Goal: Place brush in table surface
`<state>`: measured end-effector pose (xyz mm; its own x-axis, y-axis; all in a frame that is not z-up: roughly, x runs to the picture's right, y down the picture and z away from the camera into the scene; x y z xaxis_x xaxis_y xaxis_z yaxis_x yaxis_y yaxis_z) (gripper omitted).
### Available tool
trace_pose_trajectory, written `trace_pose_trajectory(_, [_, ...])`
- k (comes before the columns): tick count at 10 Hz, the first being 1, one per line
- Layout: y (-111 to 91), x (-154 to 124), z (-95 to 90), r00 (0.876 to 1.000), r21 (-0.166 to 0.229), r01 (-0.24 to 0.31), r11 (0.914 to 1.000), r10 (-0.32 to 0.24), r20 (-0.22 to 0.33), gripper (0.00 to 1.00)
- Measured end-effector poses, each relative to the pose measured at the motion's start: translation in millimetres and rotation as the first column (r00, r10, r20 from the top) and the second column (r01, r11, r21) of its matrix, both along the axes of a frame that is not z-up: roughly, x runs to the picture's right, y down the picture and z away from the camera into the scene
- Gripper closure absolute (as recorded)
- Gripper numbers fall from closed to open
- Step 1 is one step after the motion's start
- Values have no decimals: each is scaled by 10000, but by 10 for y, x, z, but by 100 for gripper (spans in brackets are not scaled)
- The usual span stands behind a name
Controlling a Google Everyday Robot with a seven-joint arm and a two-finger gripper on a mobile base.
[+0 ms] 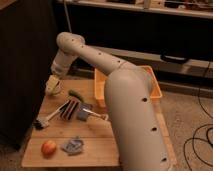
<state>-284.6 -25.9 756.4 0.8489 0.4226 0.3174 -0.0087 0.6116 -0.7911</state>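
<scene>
Cream gripper hangs above the table surface behind and left of the striped block, its opening and any hold not discernible; brush lies flat just left of that block, so placement looks done and the next move is likely a clear retreat.

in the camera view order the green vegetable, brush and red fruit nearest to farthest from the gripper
The gripper is over the table surface, at its far left corner.
1. green vegetable, beside it toward the middle.
2. brush, lying by the left edge, nearer the camera.
3. red fruit, front left corner.
</scene>
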Motion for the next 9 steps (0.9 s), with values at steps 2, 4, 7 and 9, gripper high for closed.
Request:
trace_pose_trajectory(2, [158, 48, -42, 9999, 142, -57, 9999, 55, 98, 20])
trace_pose_trajectory(4, [204, 22, -62, 9999, 127, -80, 9999, 78, 123, 20])
trace_pose_trajectory(7, [221, 3, -52, 9997, 433, 51, 9990, -62, 248, 20])
trace_pose_trajectory(9, [291, -43, -43, 9905, 1148, 618, 9915, -751, 1154, 20])
